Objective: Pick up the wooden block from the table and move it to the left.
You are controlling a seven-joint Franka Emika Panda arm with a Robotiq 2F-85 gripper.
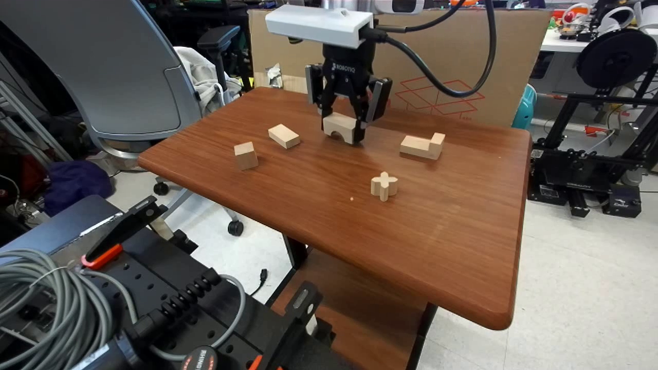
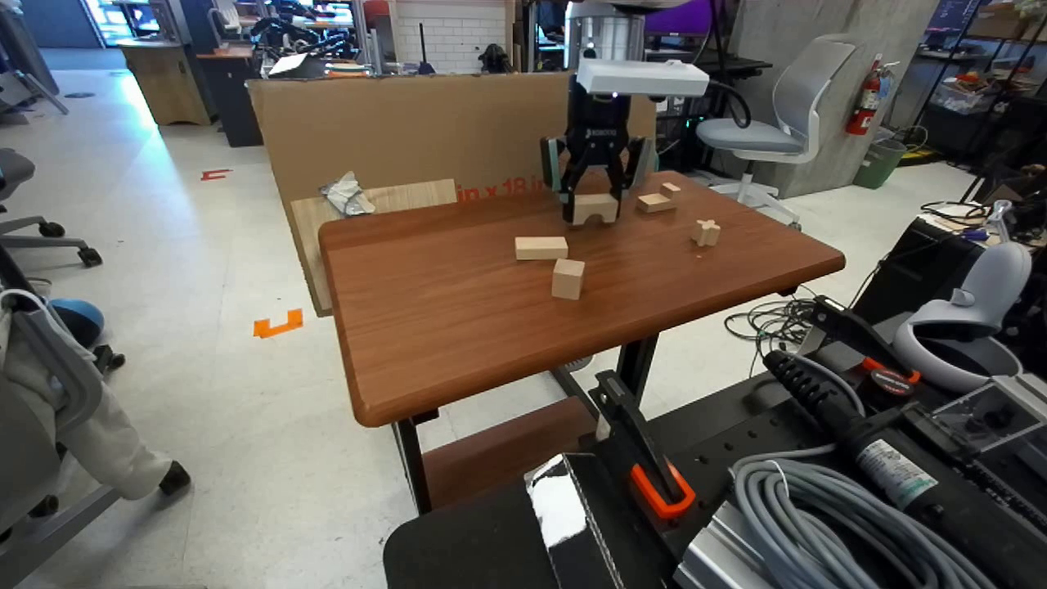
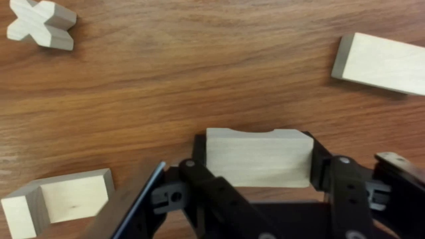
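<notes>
Five pale wood pieces in view; the wooden block (image 3: 259,162) with the arch notch is in the pincer (image 1: 341,127), which is clamped on it, one finger at each end, notch facing down; cannot tell if it touches the tabletop (image 1: 442,236) or is just off it; in an exterior view it sits between the oblong block (image 1: 284,136), lying flat, and the L-shaped piece (image 1: 419,147), touching neither; cube-like block (image 1: 246,156) near the oblong one; cross-shaped piece (image 1: 384,186) near the L.

Text check: ROBOTIQ in white on the pincer body, readable in an exterior view; red "in x 18 in" low on the cardboard (image 2: 393,131), partly behind the pincer in that view; red line drawing (image 1: 437,96) on cardboard too, letters under it too small; round black badge (image 1: 200,358) reads RHINO, the rest cut off by the frame edge; printer (image 1: 581,172) lettering too small to be sure of; white label (image 2: 896,470) on a black cylinder (image 2: 851,429), print too fine.
</notes>
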